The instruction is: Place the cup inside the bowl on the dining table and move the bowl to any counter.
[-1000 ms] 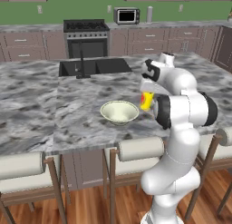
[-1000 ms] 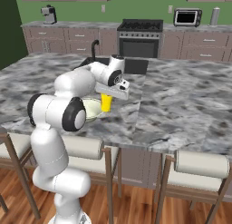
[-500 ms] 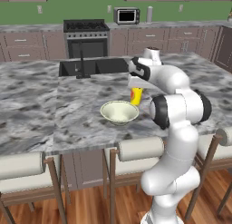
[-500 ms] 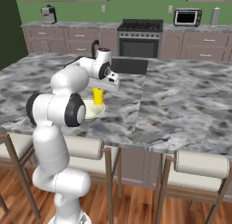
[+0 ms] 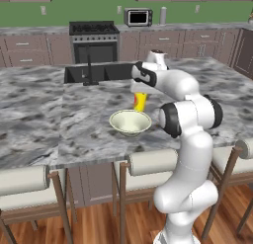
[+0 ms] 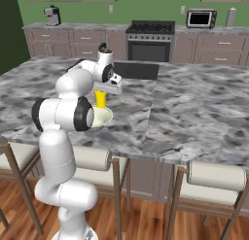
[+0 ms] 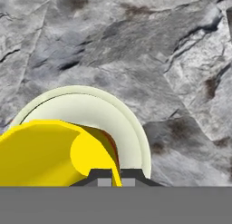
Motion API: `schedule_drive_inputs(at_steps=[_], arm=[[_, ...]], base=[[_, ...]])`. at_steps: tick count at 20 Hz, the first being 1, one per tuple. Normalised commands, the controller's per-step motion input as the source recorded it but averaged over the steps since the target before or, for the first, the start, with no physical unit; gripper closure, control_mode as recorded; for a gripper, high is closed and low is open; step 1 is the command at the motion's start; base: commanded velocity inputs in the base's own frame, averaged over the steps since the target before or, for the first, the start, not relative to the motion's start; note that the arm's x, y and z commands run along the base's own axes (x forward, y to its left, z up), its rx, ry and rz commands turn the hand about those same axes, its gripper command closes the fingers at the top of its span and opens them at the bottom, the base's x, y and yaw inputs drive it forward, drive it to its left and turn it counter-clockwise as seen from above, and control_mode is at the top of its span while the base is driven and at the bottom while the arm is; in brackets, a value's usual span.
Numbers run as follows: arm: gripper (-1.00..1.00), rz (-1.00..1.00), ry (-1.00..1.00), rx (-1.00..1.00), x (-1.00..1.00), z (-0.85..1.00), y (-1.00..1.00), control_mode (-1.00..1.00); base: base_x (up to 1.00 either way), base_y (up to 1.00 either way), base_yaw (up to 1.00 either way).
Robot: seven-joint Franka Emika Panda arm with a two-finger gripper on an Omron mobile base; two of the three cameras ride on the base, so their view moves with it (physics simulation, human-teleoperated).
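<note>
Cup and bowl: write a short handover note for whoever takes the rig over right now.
Gripper: shut on the cup, held in the air above the bowl, toward its far rim.
Bowl: on the dining table, near its front edge, in front of the sink.
Done: cup picked up and brought over the bowl.
Left: lower and release the cup into the bowl, then carry the bowl to a counter.

One cup [image 5: 140,101], one bowl [image 5: 130,122], three stools [image 6: 214,176].
</note>
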Motion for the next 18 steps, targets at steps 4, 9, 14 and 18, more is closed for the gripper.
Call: schedule_drive_inputs(at_steps=[4,9,14,18], arm=[[1.00,0.00,-0.12,0.00,0.12,-0.04,0.33,-1.00],[1.00,0.00,-0.08,0.00,0.00,-0.19,0.25,-1.00],[1.00,0.00,-0.01,0.00,0.00,-0.29,0.15,-1.00],[1.00,0.00,0.00,0.00,0.00,-0.26,0.11,-1.00]], base=[[0.00,0.00,0.00],[0.00,0.00,0.00],[0.00,0.00,0.00],[0.00,0.00,0.00]])
